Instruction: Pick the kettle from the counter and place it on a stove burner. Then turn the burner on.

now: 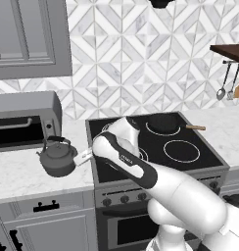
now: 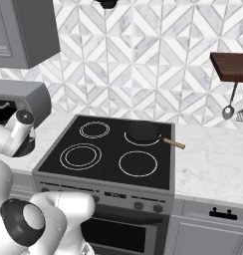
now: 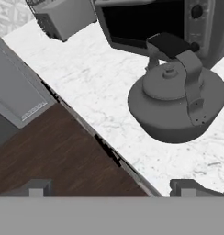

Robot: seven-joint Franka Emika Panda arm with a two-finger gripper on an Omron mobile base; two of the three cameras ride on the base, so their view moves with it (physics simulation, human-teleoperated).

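The dark grey kettle [image 1: 58, 157] stands upright on the white marble counter [image 1: 23, 179], left of the stove and in front of the toaster oven. My gripper [image 1: 81, 157] hovers just right of the kettle, not touching it. In the hand view the kettle [image 3: 178, 101] sits at the upper right on the counter [image 3: 86, 78], and my gripper [image 3: 113, 189] is open, its fingertips [image 3: 38, 188] wide apart with nothing between them. The stove burner [image 2: 80, 156], the large double-ring circle, lies bare at the cooktop's front left; my arm mostly hides it in the left base view.
A black frying pan [image 1: 163, 122] with a wooden handle sits on the back right burner. The toaster oven [image 1: 23, 122] stands close behind the kettle. Stove knobs [image 1: 124, 198] line the front panel. Utensils [image 1: 222, 93] hang under a wooden shelf at the right.
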